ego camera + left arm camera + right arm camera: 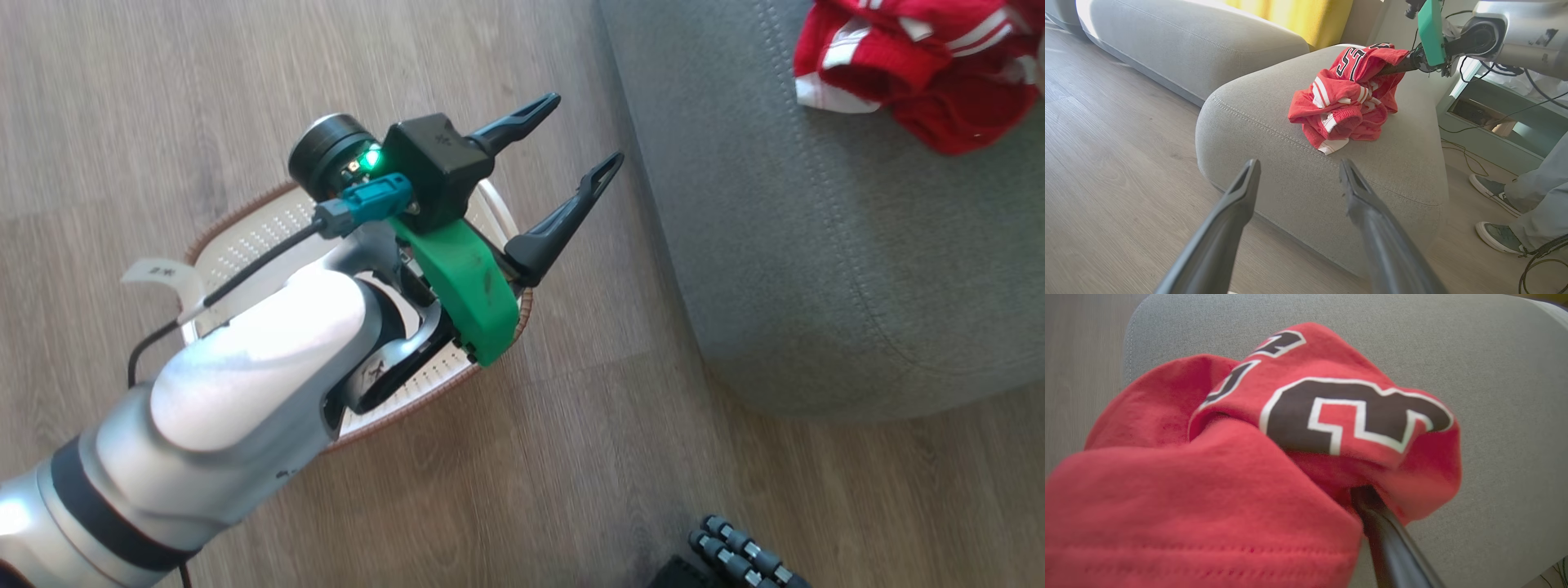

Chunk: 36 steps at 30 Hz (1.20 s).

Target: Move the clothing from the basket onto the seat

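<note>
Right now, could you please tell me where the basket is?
In the head view the basket sits on the wood floor, left of centre, partly hidden under the left gripper, apart from the seat on its right.

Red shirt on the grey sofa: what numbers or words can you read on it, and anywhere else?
"5": black, white-edged, on the crumpled bright red fabric jersey; neighbouring characters are folded, unreadable.
Dark marks on the white paper tag on the left arm's black cable: too blurred to read.
</note>
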{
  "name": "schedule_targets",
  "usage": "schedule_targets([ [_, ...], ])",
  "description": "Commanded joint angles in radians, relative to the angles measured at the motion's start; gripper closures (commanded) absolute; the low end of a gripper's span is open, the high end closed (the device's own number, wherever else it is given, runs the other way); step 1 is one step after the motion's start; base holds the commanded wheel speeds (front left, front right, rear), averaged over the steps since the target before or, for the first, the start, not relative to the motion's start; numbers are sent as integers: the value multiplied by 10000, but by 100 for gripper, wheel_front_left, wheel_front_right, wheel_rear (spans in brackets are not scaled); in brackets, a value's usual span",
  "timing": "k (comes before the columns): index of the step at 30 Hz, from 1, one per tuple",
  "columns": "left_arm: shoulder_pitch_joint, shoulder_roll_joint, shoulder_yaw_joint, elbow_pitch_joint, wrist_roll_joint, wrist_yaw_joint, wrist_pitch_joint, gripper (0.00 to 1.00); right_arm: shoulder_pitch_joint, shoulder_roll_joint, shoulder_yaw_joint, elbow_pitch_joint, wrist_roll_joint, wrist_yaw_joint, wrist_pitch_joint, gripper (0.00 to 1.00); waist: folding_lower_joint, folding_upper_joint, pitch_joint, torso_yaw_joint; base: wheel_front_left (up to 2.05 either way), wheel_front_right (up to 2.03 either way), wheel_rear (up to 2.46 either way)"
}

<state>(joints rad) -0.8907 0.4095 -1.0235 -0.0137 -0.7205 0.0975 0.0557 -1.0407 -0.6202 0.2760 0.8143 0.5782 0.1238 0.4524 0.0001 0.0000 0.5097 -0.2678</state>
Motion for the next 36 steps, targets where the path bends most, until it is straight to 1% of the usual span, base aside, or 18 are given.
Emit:
schedule_targets([
  [1,-8,128,421,-235,-84,18,-133,0,368,-581,148,-523,248,69,133,0,-1,0,-214,-76,0,0,0],
  [8,434,139,438,-36,-315,69,-410,0,1199,-1490,780,-1648,1194,69,1017,0,-1,0,-996,-218,0,0,0],
  [13,707,144,481,58,-458,136,-590,0,1556,-1891,930,-2400,1593,69,1289,0,-1,0,-1480,-235,0,0,0],
  [14,827,142,509,80,-518,176,-683,0,1695,-2045,938,-2820,1728,69,1210,0,-1,0,-1688,-212,0,0,0],
  [15,827,142,509,80,-518,176,-683,0,1695,-2045,938,-2820,1728,69,1210,0,-1,0,-1688,-212,0,0,0],
  [18,1016,135,568,100,-612,256,-838,0,1896,-2257,884,-3446,1893,69,1024,0,-1,0,-1985,-138,0,0,0],
  [22,1275,127,723,169,-769,395,-1101,0,2140,-2421,596,-4125,1701,69,259,0,-1,0,-2377,77,0,0,0],
  [25,1490,170,883,233,-891,513,-1332,0,2384,-2335,320,-4624,1454,69,-462,0,-1,0,-2685,287,0,0,0],
  [30,1904,341,1160,333,-1094,708,-1711,0,3013,-1995,-160,-5434,956,69,-1488,0,-1,0,-3240,757,0,0,0],
  [36,2440,616,1558,479,-1236,1094,-2247,0,4249,-1058,-1228,-6205,140,69,-2606,0,-1,0,-3765,1346,0,0,0],
])
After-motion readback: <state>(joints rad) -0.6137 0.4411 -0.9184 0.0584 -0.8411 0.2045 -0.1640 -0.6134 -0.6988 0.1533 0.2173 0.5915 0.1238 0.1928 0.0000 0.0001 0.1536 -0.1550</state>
